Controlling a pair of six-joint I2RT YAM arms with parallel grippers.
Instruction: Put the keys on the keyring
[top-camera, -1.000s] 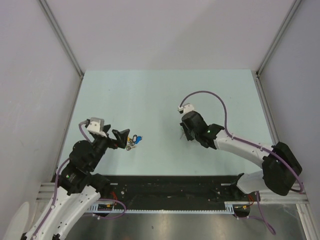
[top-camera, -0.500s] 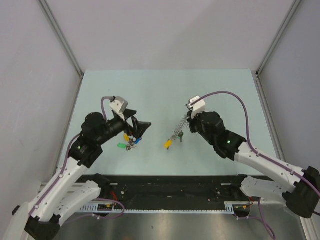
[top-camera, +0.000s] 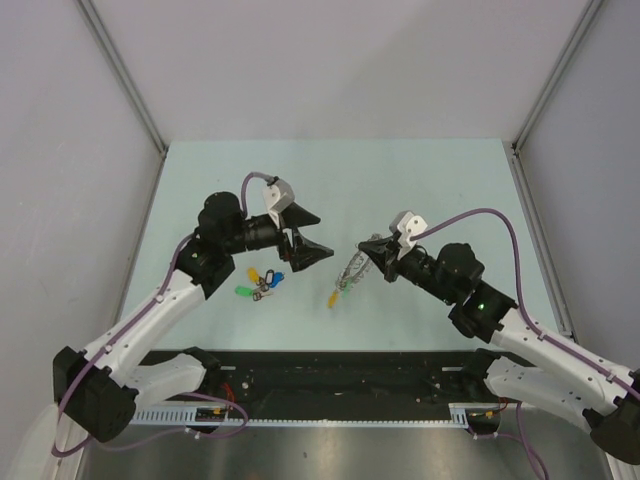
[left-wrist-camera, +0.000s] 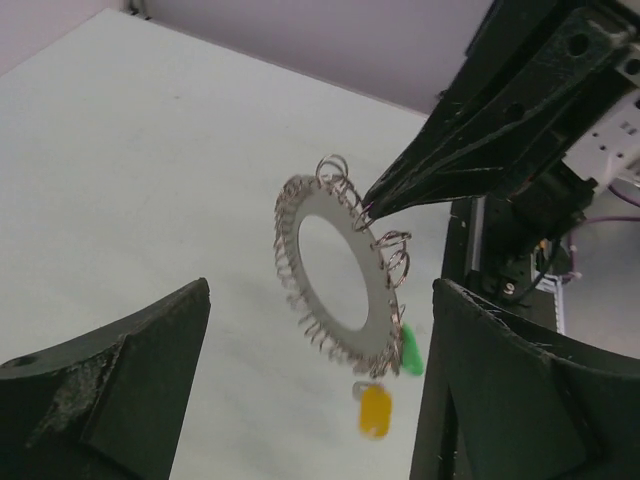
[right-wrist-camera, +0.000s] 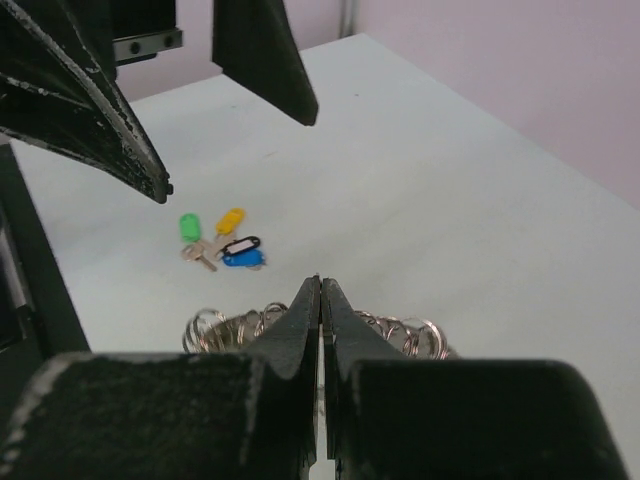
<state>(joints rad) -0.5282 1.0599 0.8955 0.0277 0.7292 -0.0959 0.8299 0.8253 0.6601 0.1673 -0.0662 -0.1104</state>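
Keyring (left-wrist-camera: 383, 318) clamped in right fingers (right-wrist-camera: 300, 330), spread left fingers (left-wrist-camera: 110, 390) now closer than before.

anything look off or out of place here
Nothing damaged or spilled. The keyring hangs tilted, pinched at its rim by the right gripper, a yellow tag dangling. The keys lie clustered on the table; the left gripper is open, empty.

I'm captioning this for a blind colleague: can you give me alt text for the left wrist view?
A flat silver keyring fringed with wire loops hangs above a pale table, pinched at its upper right edge by the right pincer, a green tag and a yellow tag dangling below. The left pincer is open, framing it.
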